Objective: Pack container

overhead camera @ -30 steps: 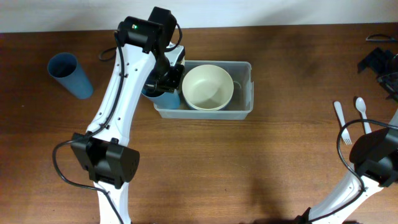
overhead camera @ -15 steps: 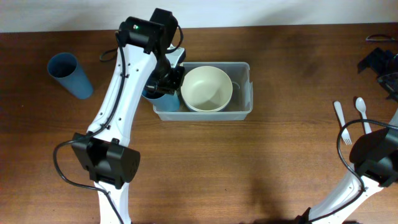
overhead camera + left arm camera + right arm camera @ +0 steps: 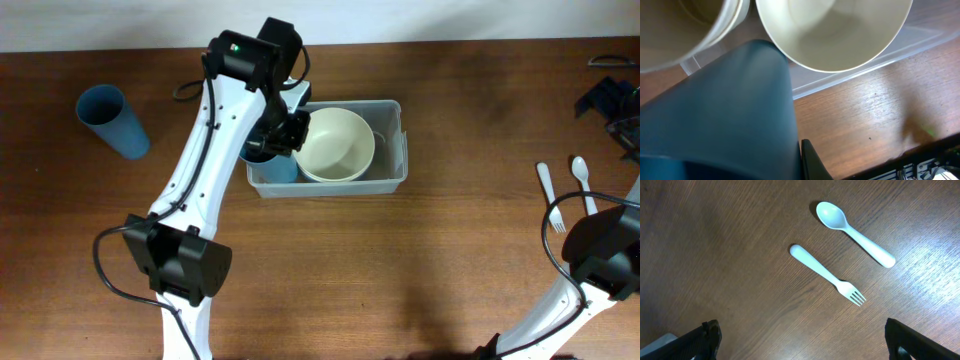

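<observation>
The container, a clear rectangular bin, stands at mid-table with a cream bowl inside. My left gripper is shut on a blue cup at the bin's left end, right beside the bowl. In the left wrist view the cup fills the lower left, one dark finger lies against its side, and the bowl and bin rim lie beyond. My right gripper hangs open over bare wood, nothing between its fingers.
A second blue cup lies at the table's far left. A white fork and spoon lie at the right, below my right gripper's camera as fork and spoon. Another cream rim shows top left in the left wrist view.
My left arm has carried the blue cup a little to the right, from the bin's left wall to its left end beside the bowl. The right arm has not moved.
</observation>
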{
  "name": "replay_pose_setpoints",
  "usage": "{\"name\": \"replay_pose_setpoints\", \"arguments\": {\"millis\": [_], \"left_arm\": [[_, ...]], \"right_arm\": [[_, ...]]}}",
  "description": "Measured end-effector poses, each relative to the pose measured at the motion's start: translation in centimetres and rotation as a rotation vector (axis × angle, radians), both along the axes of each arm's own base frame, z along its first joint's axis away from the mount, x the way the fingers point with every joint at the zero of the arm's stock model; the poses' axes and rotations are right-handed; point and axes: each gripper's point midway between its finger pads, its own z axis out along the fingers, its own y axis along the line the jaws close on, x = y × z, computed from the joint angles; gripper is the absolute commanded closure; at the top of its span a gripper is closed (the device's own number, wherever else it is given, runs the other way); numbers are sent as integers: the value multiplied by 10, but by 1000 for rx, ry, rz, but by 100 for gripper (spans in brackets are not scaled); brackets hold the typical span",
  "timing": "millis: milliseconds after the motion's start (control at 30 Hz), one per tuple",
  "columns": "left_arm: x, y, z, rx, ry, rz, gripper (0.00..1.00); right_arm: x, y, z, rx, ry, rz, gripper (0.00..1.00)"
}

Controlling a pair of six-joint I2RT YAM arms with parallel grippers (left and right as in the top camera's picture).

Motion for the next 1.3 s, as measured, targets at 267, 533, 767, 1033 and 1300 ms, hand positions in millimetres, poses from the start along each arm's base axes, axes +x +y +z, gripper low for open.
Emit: {"name": "replay_pose_setpoints", "arguments": {"millis": [267, 533, 767, 1033, 1300], "left_arm": [[0, 0, 0, -1, 2, 14, 99], [0, 0, 0, -1, 2, 15, 98], [-6, 2, -12, 17, 45, 18, 99], [-8, 5, -16, 31, 58, 19, 82], [-7, 7, -16, 47, 56, 34, 63]], "right_arm": [[0, 0, 0, 0, 0, 0, 1], [0, 0, 0, 0, 0, 0, 1], [0, 0, 0, 0, 0, 0, 1], [0, 0, 0, 0, 0, 0, 1], [0, 0, 0, 0, 0, 0, 1]]}}
